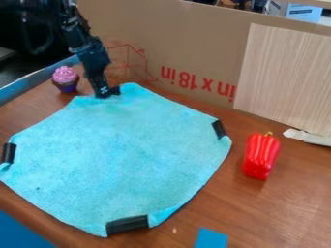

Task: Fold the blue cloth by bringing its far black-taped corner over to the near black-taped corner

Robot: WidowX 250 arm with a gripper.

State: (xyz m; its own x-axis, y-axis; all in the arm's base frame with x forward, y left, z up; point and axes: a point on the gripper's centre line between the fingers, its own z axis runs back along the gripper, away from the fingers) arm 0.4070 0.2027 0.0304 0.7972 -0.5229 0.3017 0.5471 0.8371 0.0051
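A turquoise cloth with a soft, fuzzy surface lies spread on a brown wood-grain table, covering much of its left and middle. Its outline is roughly many-sided. Black strips sit on its edge at three places: the left side, the right side and the near side. The near edge is slightly folded beside its strip.

At the cloth's far edge, left of centre, is the black two-finger gripper, pointing down at the end of a black robot arm that enters from the upper left. The gripper is right at the fabric. How far its jaws are open, and whether they have hold of the cloth, cannot be told.

Just left of the gripper, off the cloth, stands a toy cupcake with pink swirled frosting and a dark purple base. Right of the cloth, apart from it, is a shiny red bell pepper with a short yellowish stem pointing away from the viewer.

Farther out, a brown cardboard wall with upside-down red print stands along the back. A pale wood-grain panel leans there at the right, with a crumpled white strip at its foot. A small blue piece lies at the near edge of the view.
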